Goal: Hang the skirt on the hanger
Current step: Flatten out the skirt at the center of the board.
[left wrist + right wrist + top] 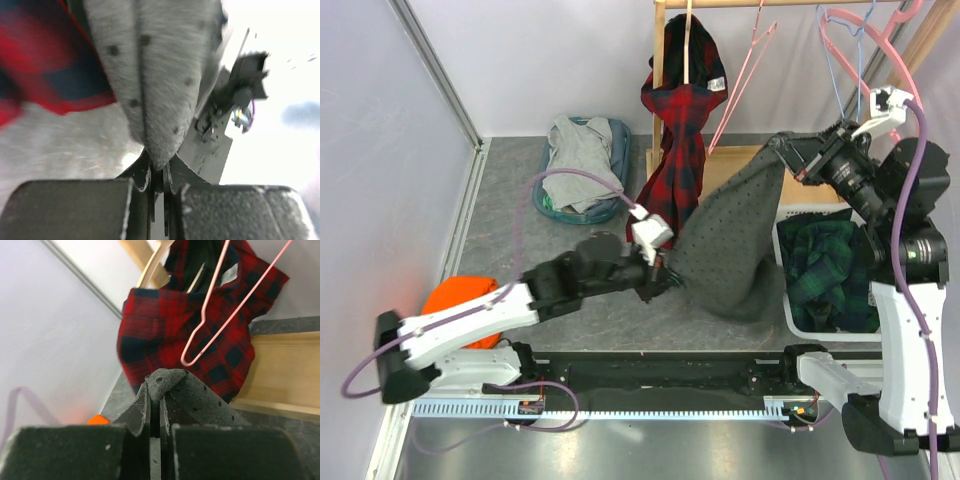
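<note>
Midway above the desk (520, 190), holding the grey dotted skirt (735, 235) aloft: left hand (660, 272) clamped on its lower edge, right hand (785, 150) clamped on its upper edge, likely spreading it for the pink hanger (184, 360) nearby.

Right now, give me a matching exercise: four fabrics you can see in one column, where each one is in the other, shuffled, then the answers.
1. grey dotted skirt
2. red plaid garment
3. green plaid garment
4. orange cloth

A. in the white basket
B. beside the left arm
C. hanging on the wooden rack
D. pinched by the left gripper and the right gripper

Pairs: 1-D, 2-C, 3-A, 4-B.
</note>
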